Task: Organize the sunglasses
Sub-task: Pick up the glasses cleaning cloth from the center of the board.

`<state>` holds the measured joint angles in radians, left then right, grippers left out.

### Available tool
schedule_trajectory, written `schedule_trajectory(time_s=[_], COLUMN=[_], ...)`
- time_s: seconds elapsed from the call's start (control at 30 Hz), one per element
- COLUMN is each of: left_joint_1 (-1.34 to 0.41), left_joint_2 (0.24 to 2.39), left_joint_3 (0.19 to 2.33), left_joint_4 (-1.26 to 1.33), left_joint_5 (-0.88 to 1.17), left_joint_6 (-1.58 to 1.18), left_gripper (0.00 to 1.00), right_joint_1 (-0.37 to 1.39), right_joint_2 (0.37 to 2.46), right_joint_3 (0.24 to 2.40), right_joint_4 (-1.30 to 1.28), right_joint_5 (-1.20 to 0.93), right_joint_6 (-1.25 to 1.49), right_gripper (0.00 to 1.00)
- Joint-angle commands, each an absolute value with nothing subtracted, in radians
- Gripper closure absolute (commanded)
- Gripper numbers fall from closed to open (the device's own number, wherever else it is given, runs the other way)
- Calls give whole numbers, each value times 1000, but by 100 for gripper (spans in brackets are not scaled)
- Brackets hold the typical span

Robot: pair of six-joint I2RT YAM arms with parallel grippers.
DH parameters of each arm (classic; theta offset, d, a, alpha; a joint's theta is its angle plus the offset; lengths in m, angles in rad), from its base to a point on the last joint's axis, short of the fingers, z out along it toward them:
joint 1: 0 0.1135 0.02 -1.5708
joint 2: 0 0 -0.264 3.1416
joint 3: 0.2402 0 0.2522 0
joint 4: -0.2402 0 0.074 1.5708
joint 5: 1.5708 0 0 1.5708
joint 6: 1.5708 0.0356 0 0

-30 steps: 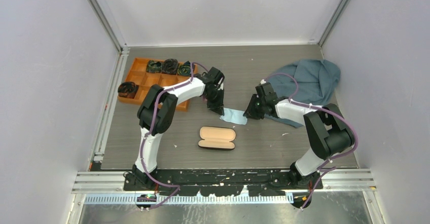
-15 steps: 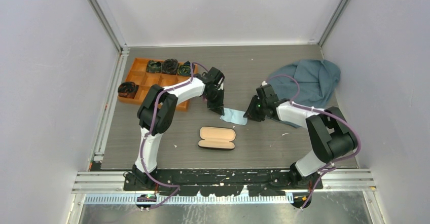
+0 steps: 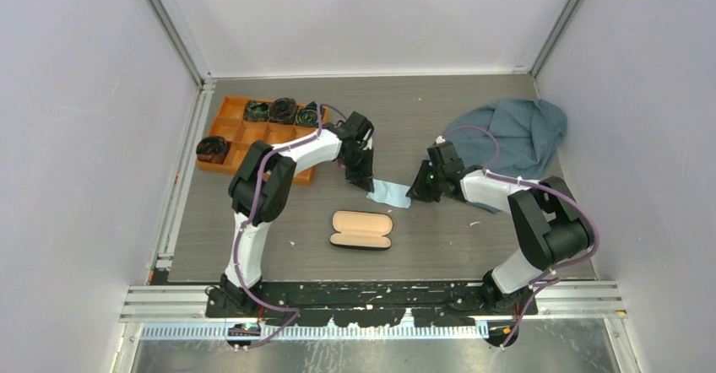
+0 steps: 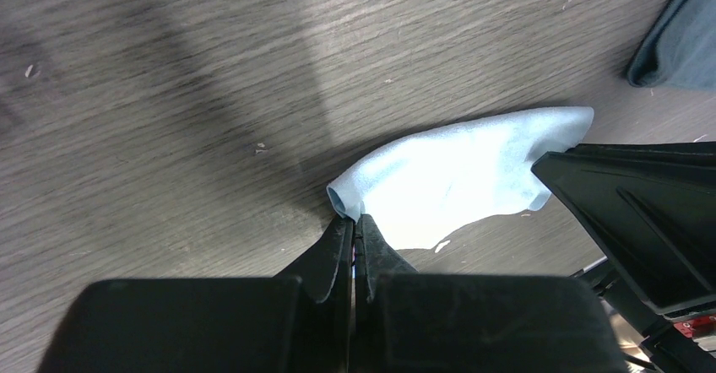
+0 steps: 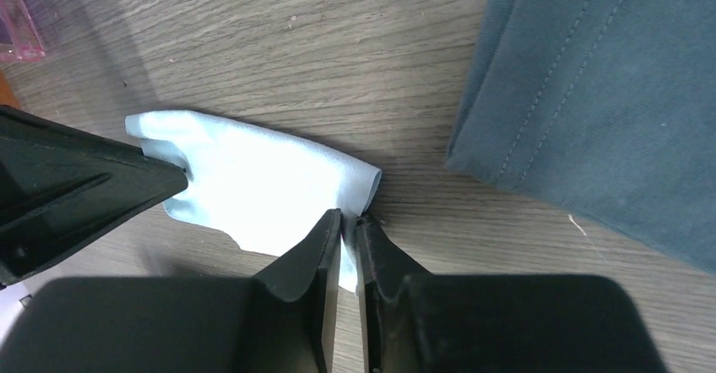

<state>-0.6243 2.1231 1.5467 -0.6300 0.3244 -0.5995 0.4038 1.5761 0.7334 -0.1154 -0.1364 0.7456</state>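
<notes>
A small light-blue cloth lies stretched between my two grippers on the table. My left gripper is shut on its left corner. My right gripper is closing on its right edge. The cloth shows in the left wrist view and in the right wrist view. The black case lies open, tan lining up, nearer the arm bases. Only a pink sliver of the sunglasses shows, at the right wrist view's top left edge. In the top view they are mostly hidden.
An orange divided tray with dark bundles stands at the back left, beside my left arm. A large grey-blue fabric lies crumpled at the back right, close behind my right gripper.
My right forearm has shifted slightly. Both grippers, the cloth and the case stay where they were.
</notes>
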Motion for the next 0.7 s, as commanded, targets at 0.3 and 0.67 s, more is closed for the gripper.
schedule_trajectory(time_s=[0.3,0.67], left_joint_1=[-623,-623], left_joint_2=[2047,1955], left_joint_3=[1517,1476], left_joint_4=[-590,-552], left_joint_5=[340,345], left_joint_6=[-606,-630], left_gripper=[100,100], right_joint_1=[407,407], right_joint_2=[1530,1459], right_joint_3=[777,795], right_joint_4=[-158,-184], right_joint_5=[-125,-145], right_joint_6=[733,726], right_gripper=[99,100])
